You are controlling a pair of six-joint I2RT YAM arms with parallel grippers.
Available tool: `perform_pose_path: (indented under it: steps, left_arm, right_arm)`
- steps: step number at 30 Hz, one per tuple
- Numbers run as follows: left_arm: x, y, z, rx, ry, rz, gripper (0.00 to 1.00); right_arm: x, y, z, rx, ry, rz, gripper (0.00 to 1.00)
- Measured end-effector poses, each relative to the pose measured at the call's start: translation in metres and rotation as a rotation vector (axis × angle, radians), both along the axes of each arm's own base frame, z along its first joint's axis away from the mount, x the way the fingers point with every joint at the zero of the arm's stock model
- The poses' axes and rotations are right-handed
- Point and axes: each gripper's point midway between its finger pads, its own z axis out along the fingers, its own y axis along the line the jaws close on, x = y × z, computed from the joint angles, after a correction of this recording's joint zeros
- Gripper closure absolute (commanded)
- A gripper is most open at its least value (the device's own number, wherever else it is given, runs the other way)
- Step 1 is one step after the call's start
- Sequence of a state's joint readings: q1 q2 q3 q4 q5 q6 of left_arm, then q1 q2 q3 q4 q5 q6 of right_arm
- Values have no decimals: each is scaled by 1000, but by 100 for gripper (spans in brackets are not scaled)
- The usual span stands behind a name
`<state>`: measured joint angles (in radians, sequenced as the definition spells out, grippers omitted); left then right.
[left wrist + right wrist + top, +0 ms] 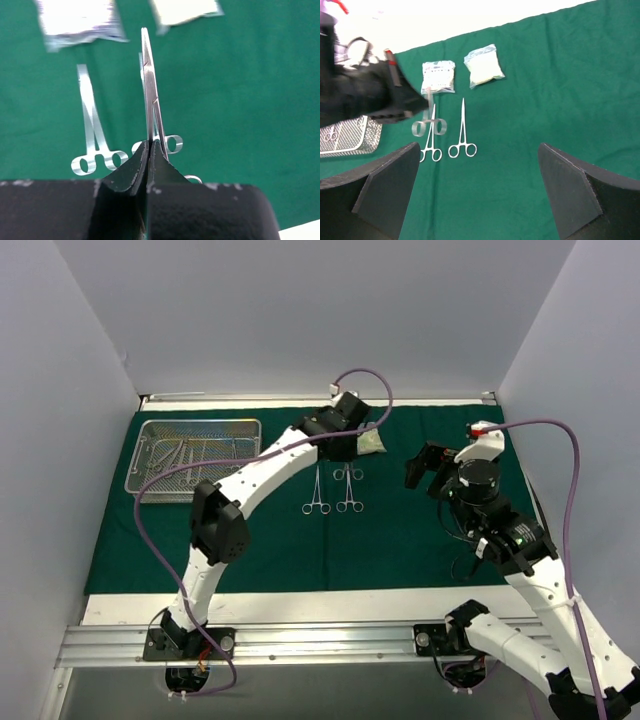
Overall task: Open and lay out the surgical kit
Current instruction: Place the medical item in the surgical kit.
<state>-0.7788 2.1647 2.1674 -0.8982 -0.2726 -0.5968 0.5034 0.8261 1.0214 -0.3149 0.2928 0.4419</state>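
The green cloth wrap [400,540] lay open and flat across the bench [300,602], so the unwrapping looked done. At its far left corner sat the mesh tray [196,421], and it was not empty: a cluster of clamps [185,452] showed inside, too tangled to count. Out on the middle of the cloth two more lay side by side, tips pointing away from the arms: the left laid clamp [316,496] and the right laid clamp [349,492]. Beyond them the two clear pouches were set out near each other, a printed pouch [438,76] and a pale pouch [483,62]. And here was number three: the left fingers [130,170] were pressed shut on a third clamp [150,95], held edge-on above the laid pair, just short of the pouches. Off to the right, the right fingers [385,190] stood spread wide with nothing between them, hovering over bare cloth. By my read the job was partway: wrap opened, pouches out, two clamps placed, one in hand to set down, and the tray's remainder yet to be carried over
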Motion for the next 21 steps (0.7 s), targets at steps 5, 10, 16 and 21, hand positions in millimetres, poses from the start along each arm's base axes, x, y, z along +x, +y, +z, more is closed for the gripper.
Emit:
perform_pose_path:
  steps: [5,10,16,21]
  left_arm:
    - [-13,-54,-21,-28,7,-28,98]
    - [-27,-85,-55,-11,33,-47,98]
    - [-31,-98,-89,28,37,-41,98]
    - [-25,-99,-106,43,28,-20,98]
  right_arm:
    - [-7,-8,2,-3,-2,-23,1]
    - [-13,-13,1,-5,4,-33,1]
    - [-17,-15,0,-4,9,-35,2]
    - [-20,-16,-4,-14,28,-33,2]
